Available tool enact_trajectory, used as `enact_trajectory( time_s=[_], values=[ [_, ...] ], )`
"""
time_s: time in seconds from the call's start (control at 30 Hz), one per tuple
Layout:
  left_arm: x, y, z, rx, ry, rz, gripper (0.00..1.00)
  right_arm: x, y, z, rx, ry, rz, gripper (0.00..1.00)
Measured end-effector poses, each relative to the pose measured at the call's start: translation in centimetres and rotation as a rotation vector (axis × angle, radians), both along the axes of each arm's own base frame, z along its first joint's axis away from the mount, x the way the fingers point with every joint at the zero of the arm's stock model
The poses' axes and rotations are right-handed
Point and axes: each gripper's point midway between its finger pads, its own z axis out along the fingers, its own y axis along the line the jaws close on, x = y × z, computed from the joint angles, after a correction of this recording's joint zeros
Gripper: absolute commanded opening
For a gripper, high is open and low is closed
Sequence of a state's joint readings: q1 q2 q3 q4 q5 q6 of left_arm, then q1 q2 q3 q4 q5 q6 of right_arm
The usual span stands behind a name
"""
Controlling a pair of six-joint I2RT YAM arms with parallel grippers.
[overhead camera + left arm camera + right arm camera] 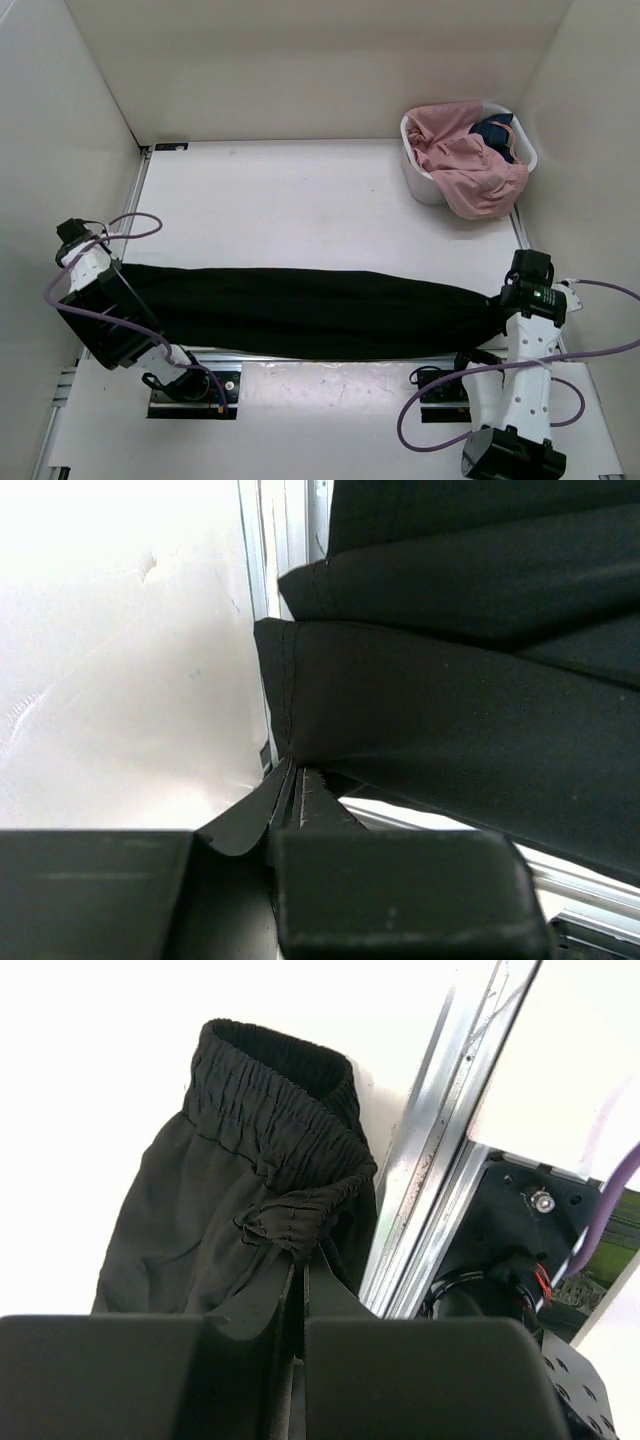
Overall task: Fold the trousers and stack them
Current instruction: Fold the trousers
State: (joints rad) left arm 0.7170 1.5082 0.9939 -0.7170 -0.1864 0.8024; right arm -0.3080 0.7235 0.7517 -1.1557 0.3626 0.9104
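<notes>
Black trousers (pixel 320 312) lie stretched left to right along the table's near edge, folded lengthwise. My left gripper (pixel 128 282) is shut on the hem end of the legs (pixel 290 765) at the far left. My right gripper (pixel 503 303) is shut on the gathered elastic waistband (pixel 295 1225) at the far right. In the left wrist view the leg hems (pixel 420 660) hang stacked above the fingers. In the right wrist view the waistband (pixel 270 1100) bunches above the closed jaws.
A white basket (pixel 427 178) at the back right holds pink trousers (pixel 468 160) and a dark blue garment (pixel 497 132). White walls enclose the table (pixel 280 200) on the left, back and right. Metal rails (pixel 440 1150) run along the near edge by the arm bases.
</notes>
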Motion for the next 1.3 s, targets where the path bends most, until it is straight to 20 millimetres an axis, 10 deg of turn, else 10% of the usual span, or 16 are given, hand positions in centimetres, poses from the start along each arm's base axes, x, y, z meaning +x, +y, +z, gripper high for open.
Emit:
enact_trajectory(
  time_s=[0.2,0.23,0.3,0.47,0.73,1.0,1.13,1.3],
  values=[
    [0.3,0.1,0.2,0.004,-0.010,-0.018,0.14,-1.1,0.3,0.0,0.011,0.028,-0.034,0.00],
    [0.2,0.2,0.2,0.008,-0.009,-0.023,0.16,-1.3,0.3,-0.1,0.016,0.034,-0.040,0.08],
    [-0.2,0.0,0.0,0.018,-0.005,-0.034,0.21,-1.8,0.5,-0.3,0.025,0.041,-0.063,0.64],
    [-4.1,-1.0,-1.2,0.003,0.110,-0.049,0.46,-3.2,0.3,-0.6,0.008,0.090,-0.102,0.82],
    [-8.9,-1.0,-0.1,-0.075,0.251,-0.014,0.57,1.2,-1.4,3.7,-0.063,0.015,0.034,0.69],
    [-0.9,2.1,6.5,-0.009,-0.005,-0.037,0.62,8.3,3.0,3.0,-0.029,-0.013,0.478,0.30],
    [2.1,-1.1,3.5,-0.100,0.005,-0.113,0.62,10.2,6.3,1.7,0.015,-0.019,0.616,0.00],
    [0.3,-5.3,-3.0,-0.210,0.146,-0.154,0.60,8.4,7.2,-2.1,0.085,0.059,0.567,0.00]
  ],
)
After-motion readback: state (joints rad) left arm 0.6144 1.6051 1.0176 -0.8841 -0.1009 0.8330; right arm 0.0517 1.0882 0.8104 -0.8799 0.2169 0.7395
